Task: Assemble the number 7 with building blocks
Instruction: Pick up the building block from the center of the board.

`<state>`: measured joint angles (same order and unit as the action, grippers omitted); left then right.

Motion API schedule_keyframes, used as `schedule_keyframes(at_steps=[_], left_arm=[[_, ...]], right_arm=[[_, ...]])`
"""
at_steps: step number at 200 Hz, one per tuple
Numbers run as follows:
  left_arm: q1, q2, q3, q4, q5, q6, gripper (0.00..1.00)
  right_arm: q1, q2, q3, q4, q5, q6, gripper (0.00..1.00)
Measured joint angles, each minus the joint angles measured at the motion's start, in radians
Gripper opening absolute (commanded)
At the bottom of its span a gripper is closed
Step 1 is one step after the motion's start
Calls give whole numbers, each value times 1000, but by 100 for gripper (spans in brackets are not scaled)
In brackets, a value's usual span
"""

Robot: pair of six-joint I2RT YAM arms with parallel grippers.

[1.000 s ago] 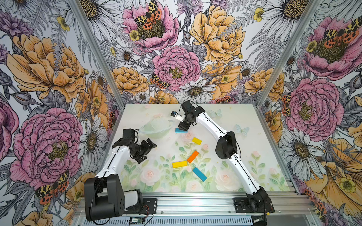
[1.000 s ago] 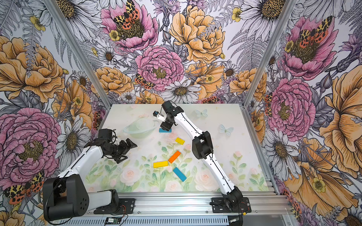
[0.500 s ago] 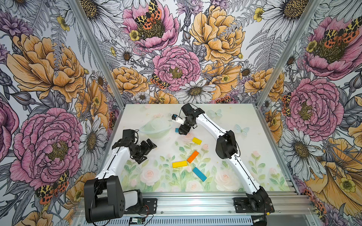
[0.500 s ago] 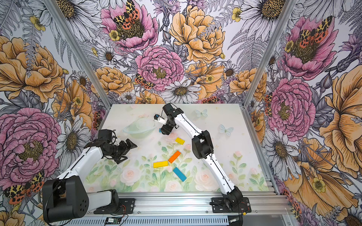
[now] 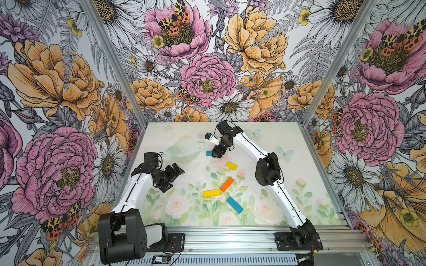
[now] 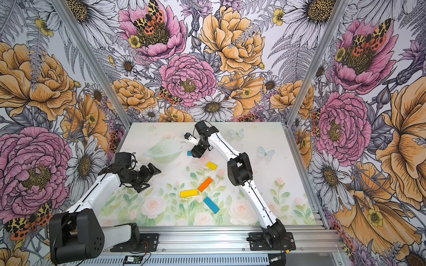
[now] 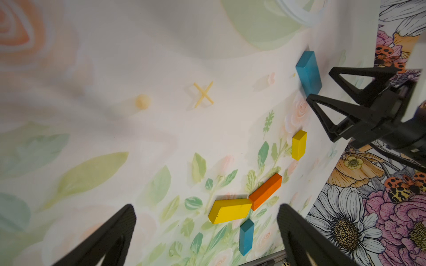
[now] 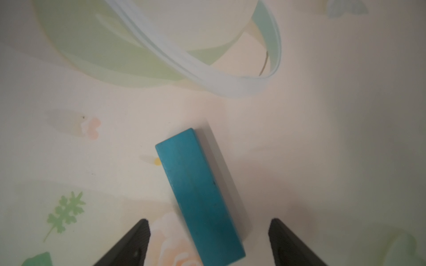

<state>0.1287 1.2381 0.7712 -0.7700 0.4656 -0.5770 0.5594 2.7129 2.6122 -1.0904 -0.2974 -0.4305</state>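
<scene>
Right wrist view: what is shown between the fingers (image 8: 129, 241)?

A blue block (image 8: 198, 191) is seen lying flat on the table (image 8: 322, 161), between the spread tips of the right gripper (image 8: 208, 221). A gap is left on either side of it, so the claw is open and nothing is clamped.

Where is that block placed in both top views?

It is found toward the far middle of the table, just beside the printed ringed planet (image 5: 184, 150), with part of it hidden by the right gripper.

And the other building blocks?

Four are laid nearer the front. A short yellow block (image 5: 231, 165) is set near the first blue one, but apart from it. An orange block (image 5: 227, 184) is angled farther forward, and one end is met by the end of a long yellow block (image 5: 211, 193); contact appears to be made. A second blue block (image 5: 234, 205) is placed slanted just beside those two, not touching.

Has the number 7 been formed?

Not yet; the pieces are scattered.

How is the left gripper held?

The left gripper (image 5: 175, 178) is held over the left side of the table, well apart from every block. It is spread wide and nothing is held.
</scene>
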Motion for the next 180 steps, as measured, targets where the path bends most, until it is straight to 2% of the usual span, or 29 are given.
schedule_keyframes(at_steps=[61,95,132,141,157,180], left_arm=[[0,-4,-18,-1,0,-3,99],[0,-12,-18,0,0,-4,99],[0,-23,-31,0,0,-10,99],[0,-24,-34,0,0,-11,99],[0,-29,-37,0,0,-11,99],[0,-37,-39,-1,0,-17,99]], right_arm=[[0,-6,-54,16,-31,19,82],[0,-7,-57,23,-30,21,67],[0,-7,-58,24,-29,18,63],[0,-7,-59,25,-29,18,64],[1,-8,-59,24,-29,12,74],[11,-8,-56,22,-9,4,77]])
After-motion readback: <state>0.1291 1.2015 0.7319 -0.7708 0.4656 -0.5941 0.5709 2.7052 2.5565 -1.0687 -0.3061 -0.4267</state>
